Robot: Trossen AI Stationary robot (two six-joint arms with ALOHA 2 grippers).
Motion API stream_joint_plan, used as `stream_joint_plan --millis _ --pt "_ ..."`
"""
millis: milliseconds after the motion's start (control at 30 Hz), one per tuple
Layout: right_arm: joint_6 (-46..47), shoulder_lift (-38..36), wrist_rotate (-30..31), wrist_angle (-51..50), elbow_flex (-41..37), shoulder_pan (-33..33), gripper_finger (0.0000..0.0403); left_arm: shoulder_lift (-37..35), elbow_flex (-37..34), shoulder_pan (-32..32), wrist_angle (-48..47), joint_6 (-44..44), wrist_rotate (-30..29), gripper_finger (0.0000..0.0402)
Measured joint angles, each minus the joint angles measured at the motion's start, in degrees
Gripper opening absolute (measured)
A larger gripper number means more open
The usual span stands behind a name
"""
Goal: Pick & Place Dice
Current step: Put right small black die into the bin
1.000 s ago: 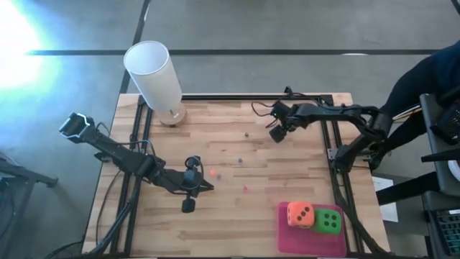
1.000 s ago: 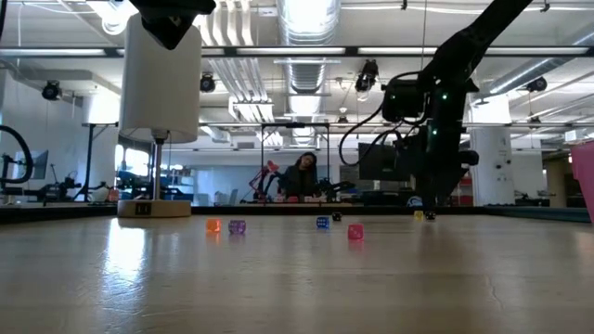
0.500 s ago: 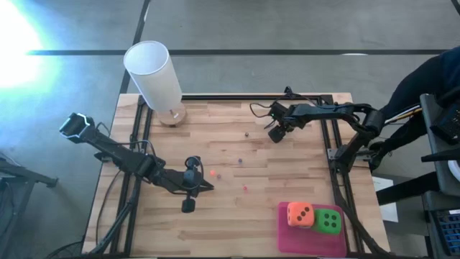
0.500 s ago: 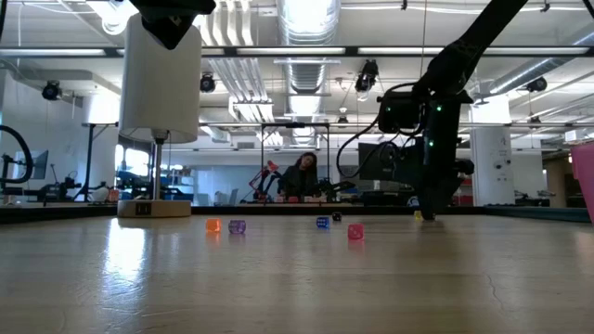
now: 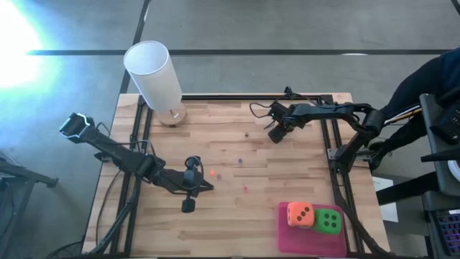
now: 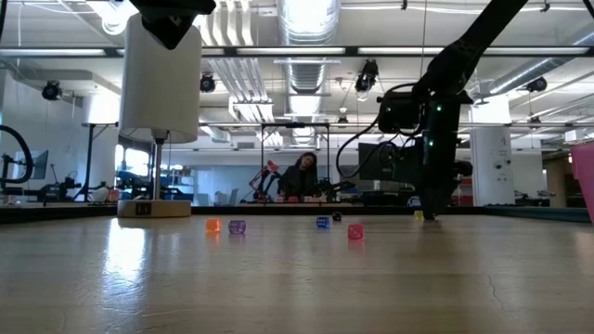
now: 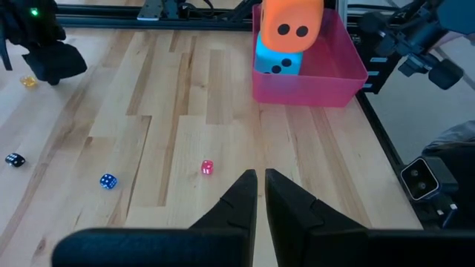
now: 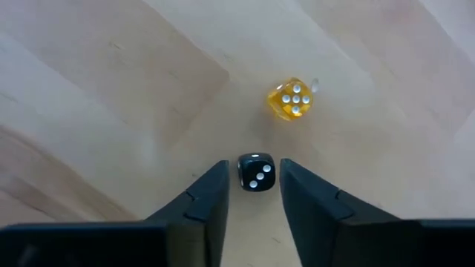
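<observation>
Left gripper [image 7: 260,176] idle mid-table, fingers pressed together. Over at right gripper [image 8: 252,174]: parted, straddling black die [image 8: 256,172], not quite clamped; yellow die [image 8: 292,100] just beyond the fingertips. Best to centre, squeeze gently, lift straight, sparing yellow.

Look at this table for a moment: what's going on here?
The right gripper is down at the far side of the wooden table, its open fingers either side of a small black die with white pips. A small clear yellow die lies just beyond it. A big orange soft cube and a big green soft cube already sit in the pink tray. The left gripper waits shut over mid-table.
</observation>
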Motion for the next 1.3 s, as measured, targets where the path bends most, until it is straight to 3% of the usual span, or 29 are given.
stream_joint_plan --millis 300,667,967,1300 --pt "-1.2 -0.1 -0.6 0.1 0.0 -0.1 0.0049 0.0 0.0 0.0 0.0 0.0 0.0 0.0036" --pt "-2.6 -1.2 -0.3 -0.3 -0.2 -0.1 0.0060 0.0 0.0 0.0 0.0 0.0 0.0 0.0036" --pt "-2.7 -10.9 -0.3 -0.3 -0.2 2.0 0.0057 0.0 0.0 0.0 0.0 0.0 -0.1 0.0036" --pt "-1.3 -22.4 -0.7 -0.9 -0.3 13.5 0.0057 0.0 0.0 0.9 0.0 0.0 -2.6 0.0036"
